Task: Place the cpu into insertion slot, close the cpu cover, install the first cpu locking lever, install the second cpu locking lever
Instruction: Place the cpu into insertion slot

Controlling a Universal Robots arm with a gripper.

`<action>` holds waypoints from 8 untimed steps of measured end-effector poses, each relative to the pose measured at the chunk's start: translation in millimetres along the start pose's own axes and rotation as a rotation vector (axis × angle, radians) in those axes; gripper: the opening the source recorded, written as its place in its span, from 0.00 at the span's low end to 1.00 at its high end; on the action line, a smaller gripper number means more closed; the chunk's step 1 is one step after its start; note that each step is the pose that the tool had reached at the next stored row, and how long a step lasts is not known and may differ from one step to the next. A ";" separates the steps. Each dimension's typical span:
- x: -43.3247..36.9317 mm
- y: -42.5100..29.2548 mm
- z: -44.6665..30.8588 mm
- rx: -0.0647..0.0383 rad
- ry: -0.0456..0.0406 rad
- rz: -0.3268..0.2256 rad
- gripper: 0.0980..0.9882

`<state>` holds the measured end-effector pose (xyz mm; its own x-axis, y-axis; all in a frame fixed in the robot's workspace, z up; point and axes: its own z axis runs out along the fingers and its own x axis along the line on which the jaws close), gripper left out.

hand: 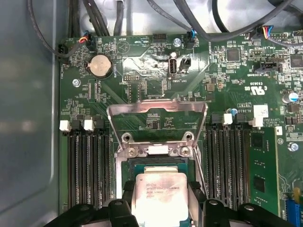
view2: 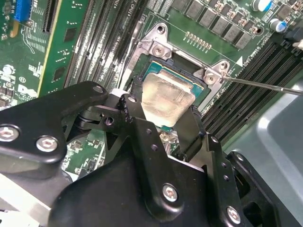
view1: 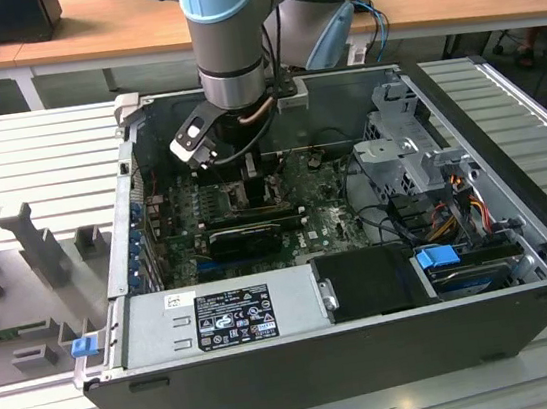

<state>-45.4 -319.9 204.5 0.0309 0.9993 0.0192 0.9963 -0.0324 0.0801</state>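
Gripper [view2: 162, 108] at the insertion slot [view2: 158, 47], cpu [view2: 165, 97] held.
You see the jaws closed on the cpu's two edges, chip over the slot's dark centre, whether seated you cannot tell; the cpu cover [hand: 142, 105] stands swung open.

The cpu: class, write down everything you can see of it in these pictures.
The cpu is a small, flat, square chip with a pale silvery-beige top that looks like dull metal and bears faint print. It lies over the insertion slot, whose cpu cover is swung open. The tool holds it, with black fingers against two opposite edges. Whether it is fully seated cannot be told.
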 end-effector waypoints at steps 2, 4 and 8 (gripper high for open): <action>1.1 0.6 0.5 0.000 -0.0001 0.000 0.48; 1.9 1.5 1.2 0.000 0.0001 0.000 0.48; 2.2 1.3 4.1 0.000 -0.0007 0.000 0.48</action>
<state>-43.8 -317.7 200.6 0.0310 0.9994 0.0184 0.9963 -0.0323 0.0798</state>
